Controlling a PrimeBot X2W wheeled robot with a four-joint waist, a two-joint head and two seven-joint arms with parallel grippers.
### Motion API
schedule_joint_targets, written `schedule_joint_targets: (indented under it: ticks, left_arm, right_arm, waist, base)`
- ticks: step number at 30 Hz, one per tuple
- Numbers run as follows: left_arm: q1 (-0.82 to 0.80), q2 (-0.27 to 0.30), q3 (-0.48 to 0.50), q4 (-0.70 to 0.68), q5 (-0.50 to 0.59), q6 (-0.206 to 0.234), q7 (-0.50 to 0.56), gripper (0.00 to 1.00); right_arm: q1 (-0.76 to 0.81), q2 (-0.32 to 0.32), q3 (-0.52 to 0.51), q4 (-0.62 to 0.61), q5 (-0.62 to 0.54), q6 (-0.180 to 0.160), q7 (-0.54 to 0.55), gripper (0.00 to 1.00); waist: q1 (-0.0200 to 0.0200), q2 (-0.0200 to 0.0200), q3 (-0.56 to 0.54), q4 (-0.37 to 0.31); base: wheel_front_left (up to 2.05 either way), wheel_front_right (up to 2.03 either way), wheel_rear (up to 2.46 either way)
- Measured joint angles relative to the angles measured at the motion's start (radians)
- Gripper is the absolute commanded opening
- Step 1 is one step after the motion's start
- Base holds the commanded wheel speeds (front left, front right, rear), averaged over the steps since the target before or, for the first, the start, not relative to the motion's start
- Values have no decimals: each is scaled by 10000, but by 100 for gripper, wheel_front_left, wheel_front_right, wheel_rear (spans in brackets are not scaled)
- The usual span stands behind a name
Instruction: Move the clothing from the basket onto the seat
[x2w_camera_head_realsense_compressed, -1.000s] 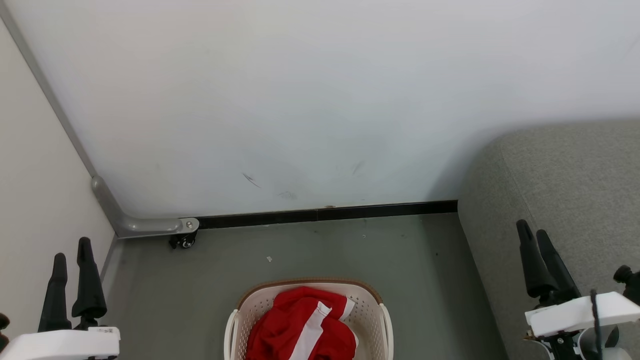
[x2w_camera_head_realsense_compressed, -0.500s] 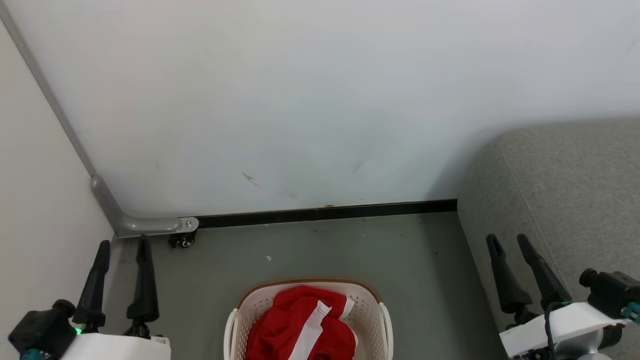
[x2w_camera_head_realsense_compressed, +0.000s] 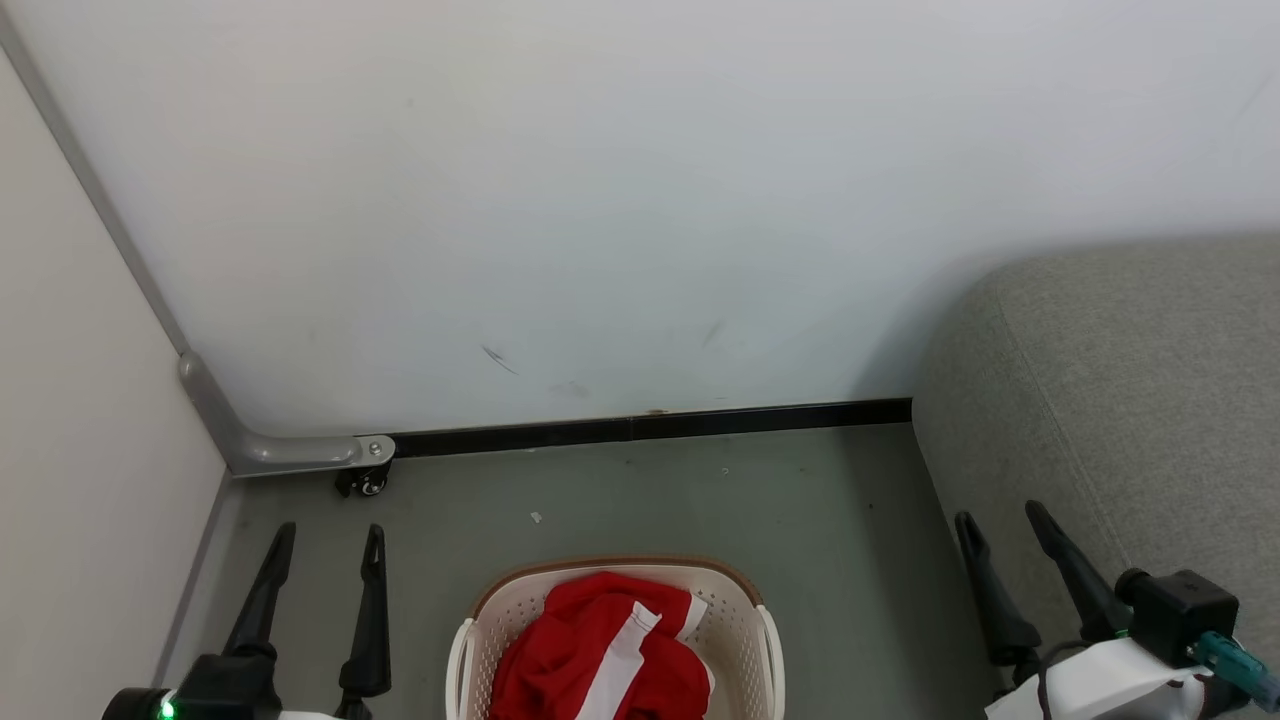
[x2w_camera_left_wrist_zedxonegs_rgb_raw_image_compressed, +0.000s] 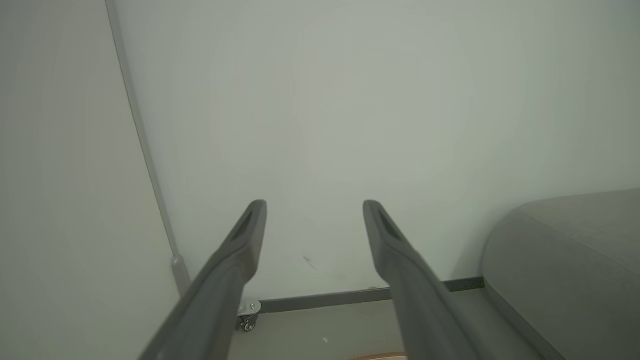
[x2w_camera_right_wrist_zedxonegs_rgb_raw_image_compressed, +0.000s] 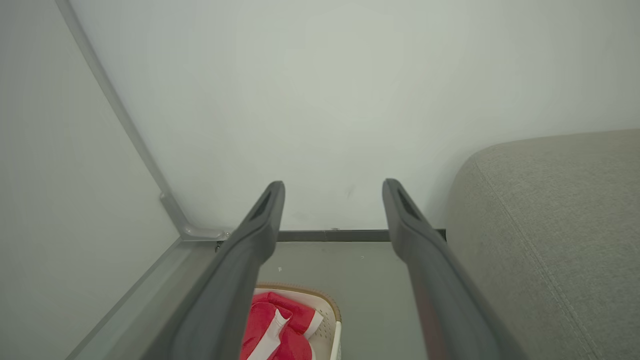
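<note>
1. Both arms have come lower and inward in the head view. The left gripper (x2w_camera_head_realsense_compressed: 331, 530) now hangs over the floor (x2w_camera_head_realsense_compressed: 700, 500) just left of the basket (x2w_camera_head_realsense_compressed: 740, 620), and the right gripper (x2w_camera_head_realsense_compressed: 998, 513) is at the floor's right edge, beside the seat (x2w_camera_head_realsense_compressed: 1130, 400).
2. Each gripper's fingers are spread well apart and hold nothing.
3. The clothing (x2w_camera_head_realsense_compressed: 600, 650), red with a white stripe, lies bunched inside the basket. The basket stands on the floor, apart from the seat and well short of the black skirting (x2w_camera_head_realsense_compressed: 650, 428) at the floor's back edge.
4. The right wrist view shows the basket and clothing low between its fingers. The left wrist view catches a sliver of brown rim at its bottom edge, and a small caster (x2w_camera_left_wrist_zedxonegs_rgb_raw_image_compressed: 246, 324) at the floor's back left corner.
</note>
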Motion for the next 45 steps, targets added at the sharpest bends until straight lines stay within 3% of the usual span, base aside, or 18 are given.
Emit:
schedule_joint_targets:
  ticks: [8,45]
  left_arm:
    - [185,27,-598,410,1051,537,-242,100]
    - [175,38,-1183,1340,591,754,-257,100]
  right_arm:
    - [152,59,-31,683,-1406,0,-253,100]
    - [-139,196,-31,1411,-1365,0,-253,100]
  waist:
    - [-1,0,-36,-41]
    - [-3,0,-117,-114]
  base:
    - [0,0,0]
    - [0,0,0]
